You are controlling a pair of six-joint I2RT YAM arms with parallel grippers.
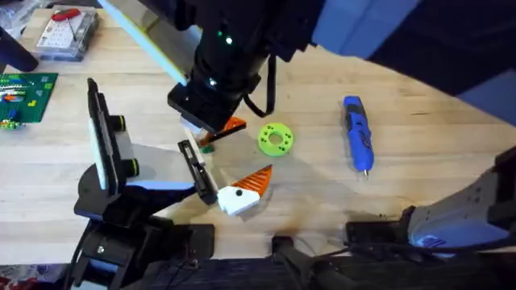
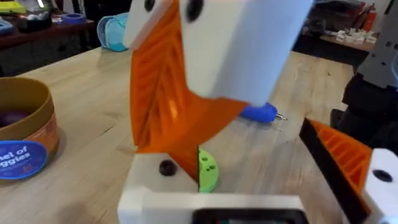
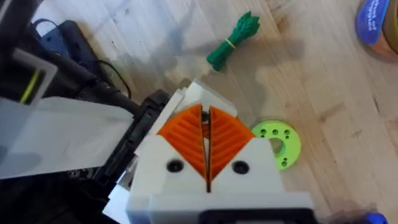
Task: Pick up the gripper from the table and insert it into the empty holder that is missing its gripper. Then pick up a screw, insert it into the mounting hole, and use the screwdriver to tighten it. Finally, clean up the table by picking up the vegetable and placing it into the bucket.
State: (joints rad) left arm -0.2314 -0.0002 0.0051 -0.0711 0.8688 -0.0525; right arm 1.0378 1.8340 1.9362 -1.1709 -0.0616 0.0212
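Observation:
My right gripper [image 3: 205,111] points straight down, orange pads pressed together with part of the orange gripper piece visible between them. In the overhead view it hangs from the dark central arm [image 1: 224,127], by the far end of the holder [image 1: 193,165]. The gripper [image 1: 242,193] [image 2: 348,155] lies against the bar's far end. In the left wrist view the right arm's orange fingers [image 2: 161,93] loom close, tips at a white block with a dark hole [image 2: 155,177]. My left gripper's white housing [image 2: 211,204] is at that view's edge. The screwdriver [image 1: 359,133] lies to the right. The vegetable [image 3: 233,37] lies on bare wood. The bucket [image 2: 22,137] stands nearby. The screw is out of view.
A lime-green ring with holes [image 1: 276,138] [image 3: 278,144] lies between the right gripper and the screwdriver. A clear parts box [image 1: 60,32] and a green board [image 1: 24,97] sit at the far left. A black-and-white arm [image 1: 105,153] fills the near left.

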